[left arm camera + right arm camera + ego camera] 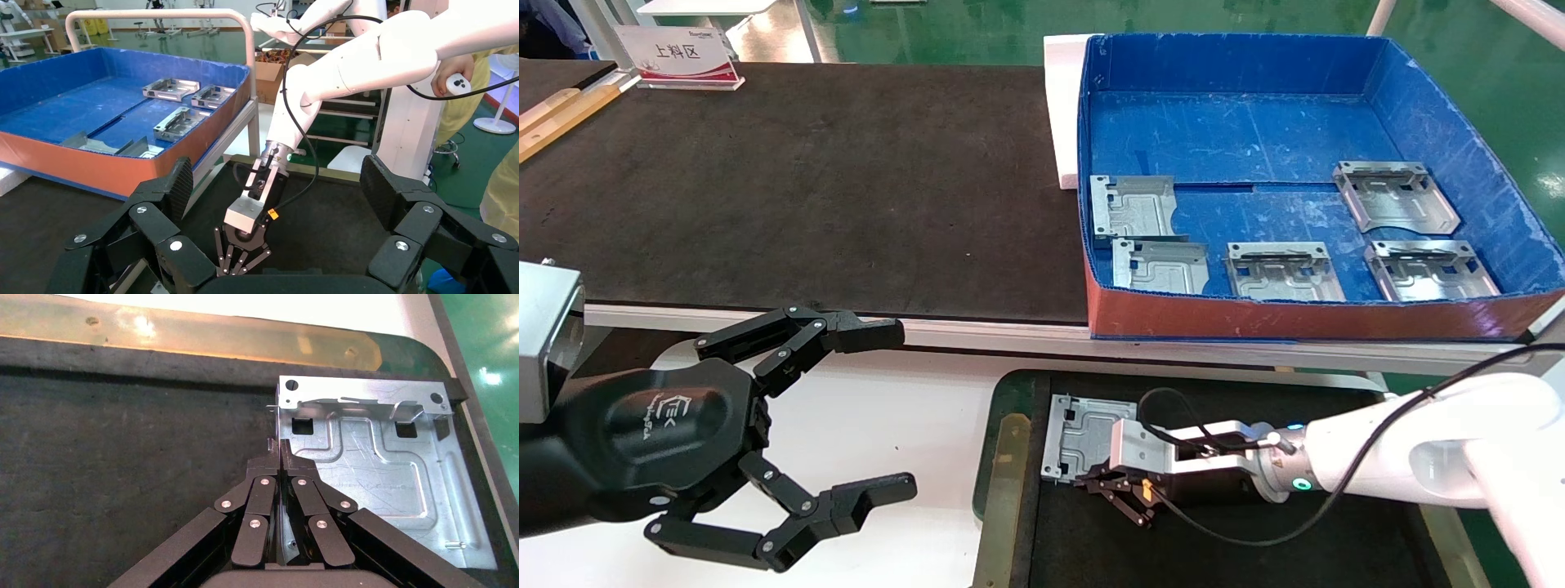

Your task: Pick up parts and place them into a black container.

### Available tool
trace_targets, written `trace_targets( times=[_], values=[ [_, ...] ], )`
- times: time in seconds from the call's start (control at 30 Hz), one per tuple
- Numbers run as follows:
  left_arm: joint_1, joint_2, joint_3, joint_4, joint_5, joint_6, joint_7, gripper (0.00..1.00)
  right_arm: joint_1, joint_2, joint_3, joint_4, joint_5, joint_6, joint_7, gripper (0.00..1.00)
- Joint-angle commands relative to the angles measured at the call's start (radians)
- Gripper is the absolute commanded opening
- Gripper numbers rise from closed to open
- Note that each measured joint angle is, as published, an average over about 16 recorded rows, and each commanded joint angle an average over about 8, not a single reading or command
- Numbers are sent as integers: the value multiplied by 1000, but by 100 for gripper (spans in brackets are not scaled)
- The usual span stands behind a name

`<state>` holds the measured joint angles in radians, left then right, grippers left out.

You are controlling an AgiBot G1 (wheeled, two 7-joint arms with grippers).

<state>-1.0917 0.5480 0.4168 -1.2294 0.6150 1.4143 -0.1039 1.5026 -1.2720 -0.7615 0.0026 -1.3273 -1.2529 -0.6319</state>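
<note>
Hovering over the white tabletop (887, 425), left gripper (891, 412): fingers spread wide apart, nothing between them.

Black mat (805, 188): beyond the left fingers, with a small sign (678, 57) at its far corner.

Black tray (1254, 539): green rim, brass strip (1005, 490) on the side nearest the left fingers.

Plate (1083, 433), silver-grey metal: lying flat on the tray floor, close to the brass strip and a corner of the tray.

Right gripper (280, 454): low over the tray, fingers pressed together, tips at one edge of the plate; whether that edge is pinched between them cannot be told.

Blue box (1442, 131), red front: beyond the right fingers, five more plates (1279, 271) lying inside, close to the tray.
</note>
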Motion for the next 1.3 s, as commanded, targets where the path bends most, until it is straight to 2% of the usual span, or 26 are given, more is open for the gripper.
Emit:
trace_targets(
  times=[0.03, 0.23, 0.37, 0.7, 0.87, 1.13, 1.3],
  values=[
    [0, 0, 0, 0, 0, 0, 0, 100, 0, -1, -1, -1, -1, 4, 1, 100],
    [0, 0, 0, 0, 0, 0, 0, 100, 9, 10, -1, 5, -1, -8, -10, 100],
    [0, 0, 0, 0, 0, 0, 0, 100, 24, 27, 3, 10, 4, -51, -12, 100],
    [0, 0, 0, 0, 0, 0, 0, 100, 72, 111, 30, 77, 59, -335, -12, 100],
    [0, 0, 0, 0, 0, 0, 0, 100, 65, 188, 37, 228, 154, -359, 46, 100],
    [0, 0, 0, 0, 0, 0, 0, 100, -6, 386, -20, 636, 461, -353, 286, 100],
    [0, 0, 0, 0, 0, 0, 0, 100, -23, 468, -49, 766, 602, -355, 389, 100]
  ],
)
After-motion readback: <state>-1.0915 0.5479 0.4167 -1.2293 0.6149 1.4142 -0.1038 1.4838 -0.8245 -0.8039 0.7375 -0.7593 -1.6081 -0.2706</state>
